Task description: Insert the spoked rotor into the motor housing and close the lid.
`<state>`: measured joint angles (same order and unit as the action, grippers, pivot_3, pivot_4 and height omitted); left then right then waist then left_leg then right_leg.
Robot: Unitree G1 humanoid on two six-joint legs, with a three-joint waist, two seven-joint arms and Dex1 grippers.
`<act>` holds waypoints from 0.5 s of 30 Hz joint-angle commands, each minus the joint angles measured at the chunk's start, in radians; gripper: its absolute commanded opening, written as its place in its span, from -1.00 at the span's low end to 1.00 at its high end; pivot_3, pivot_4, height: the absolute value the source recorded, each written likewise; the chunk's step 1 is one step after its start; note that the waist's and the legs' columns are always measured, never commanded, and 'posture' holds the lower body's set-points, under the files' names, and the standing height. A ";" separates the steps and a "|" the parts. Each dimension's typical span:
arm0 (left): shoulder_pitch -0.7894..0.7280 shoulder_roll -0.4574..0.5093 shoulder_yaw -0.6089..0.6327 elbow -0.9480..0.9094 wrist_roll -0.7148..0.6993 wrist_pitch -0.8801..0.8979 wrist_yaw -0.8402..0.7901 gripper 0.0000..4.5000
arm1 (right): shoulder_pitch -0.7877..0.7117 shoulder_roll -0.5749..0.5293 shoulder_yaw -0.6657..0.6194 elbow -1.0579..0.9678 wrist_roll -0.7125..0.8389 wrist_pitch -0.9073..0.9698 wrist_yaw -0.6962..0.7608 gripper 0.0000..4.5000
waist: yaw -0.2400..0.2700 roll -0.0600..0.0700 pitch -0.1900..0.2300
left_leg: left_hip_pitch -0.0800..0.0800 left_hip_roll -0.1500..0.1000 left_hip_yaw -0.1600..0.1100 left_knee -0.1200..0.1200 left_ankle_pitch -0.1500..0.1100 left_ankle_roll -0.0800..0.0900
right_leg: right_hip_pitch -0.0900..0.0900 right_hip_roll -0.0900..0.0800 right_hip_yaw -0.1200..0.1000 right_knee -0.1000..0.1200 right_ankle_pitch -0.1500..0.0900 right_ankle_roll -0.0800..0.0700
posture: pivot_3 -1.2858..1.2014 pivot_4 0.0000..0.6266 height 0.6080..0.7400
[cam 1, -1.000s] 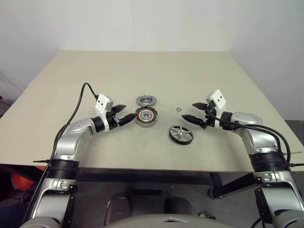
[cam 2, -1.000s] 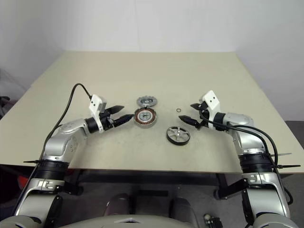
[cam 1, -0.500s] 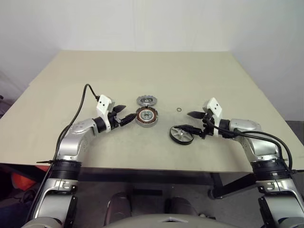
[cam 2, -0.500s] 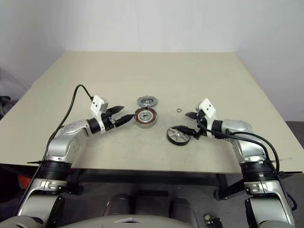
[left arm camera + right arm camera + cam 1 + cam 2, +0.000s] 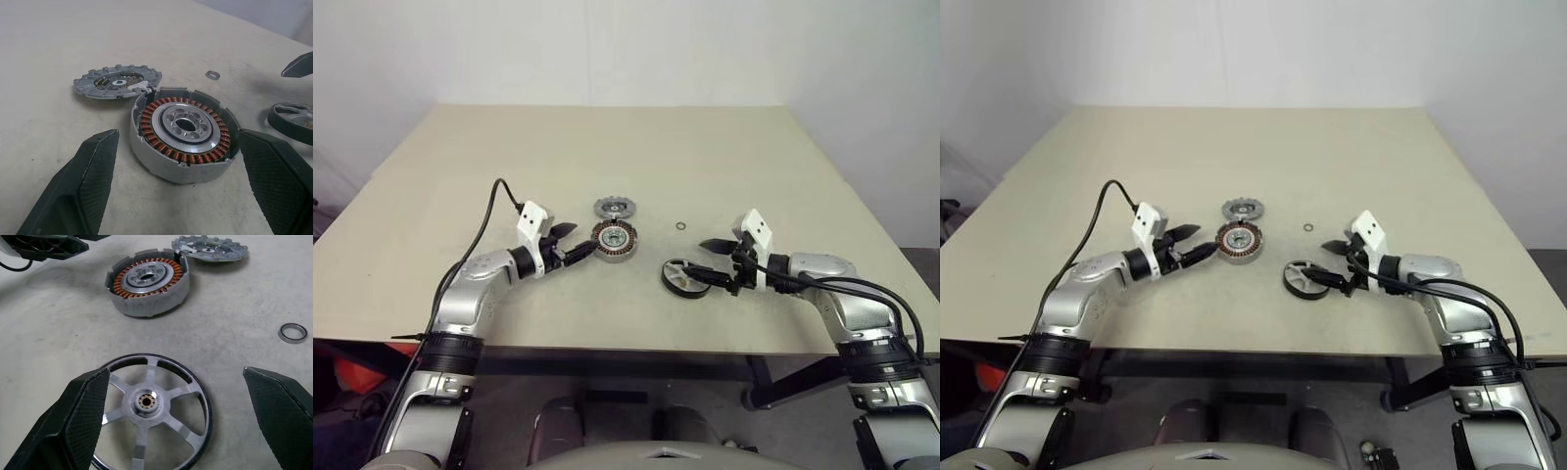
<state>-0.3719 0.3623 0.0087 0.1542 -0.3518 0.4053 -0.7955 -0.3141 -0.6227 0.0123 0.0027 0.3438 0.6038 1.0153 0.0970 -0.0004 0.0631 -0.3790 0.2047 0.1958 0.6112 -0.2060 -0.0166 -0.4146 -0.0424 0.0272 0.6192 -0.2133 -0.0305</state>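
On bench (image 5: 460,186) | spoked rotor (image 5: 151,413) not inserted, lid (image 5: 117,82) off motor housing (image 5: 185,133) | left hand (image 5: 183,196), right hand (image 5: 181,418) spread wide, nothing held

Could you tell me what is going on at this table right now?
The robot is assembling a motor. Its open right gripper straddles the spoked rotor, which lies flat on the table; nothing is gripped yet. The open left gripper points at the motor housing from the left. The lid and a small ring lie beyond.

The left gripper (image 5: 181,196) stands spread just left of the motor housing (image 5: 185,132), the lid (image 5: 116,81) beyond.
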 commanded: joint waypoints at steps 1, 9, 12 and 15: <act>-0.006 0.003 0.004 -0.027 -0.004 -0.010 0.000 0.80 | 0.015 -0.013 -0.009 -0.041 0.022 0.008 -0.001 1.00 | 0.000 0.000 0.000 | 0.000 0.000 0.000 0.000 0.000 0.000 | 0.000 0.000 0.000 0.000 0.000 0.000 | 0.03 -1.00 1.00; -0.012 0.012 0.001 -0.003 0.018 -0.022 0.010 0.80 | 0.028 0.008 0.005 -0.032 0.033 0.030 -0.020 1.00 | 0.000 0.000 0.000 | 0.001 0.000 0.000 0.000 0.000 0.000 | 0.001 0.000 0.000 0.000 0.000 0.000 | 0.03 -1.00 1.00; 0.003 0.008 0.000 -0.015 0.021 -0.024 0.015 0.81 | 0.028 0.015 0.006 -0.015 0.032 0.034 -0.025 0.83 | 0.000 0.000 0.000 | 0.001 0.000 0.000 0.000 0.000 0.000 | 0.001 0.000 0.000 0.000 0.000 0.000 | 0.03 -1.00 1.00; 0.006 0.009 0.000 -0.017 0.022 -0.023 0.018 0.81 | 0.025 0.018 0.007 -0.011 0.029 0.035 -0.025 0.44 | 0.000 0.000 0.000 | 0.001 0.000 0.000 0.000 0.000 0.000 | 0.001 0.000 0.000 0.000 0.000 0.000 | 0.03 -1.00 1.00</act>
<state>-0.3573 0.3658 0.0008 0.1578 -0.3302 0.3996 -0.7804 -0.2804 -0.6040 0.0219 0.0024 0.3570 0.6424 0.9918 0.0968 -0.0004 0.0631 -0.3780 0.2046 0.1957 0.6112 -0.2060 -0.0166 -0.4132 -0.0426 0.0273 0.6190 -0.2133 -0.0304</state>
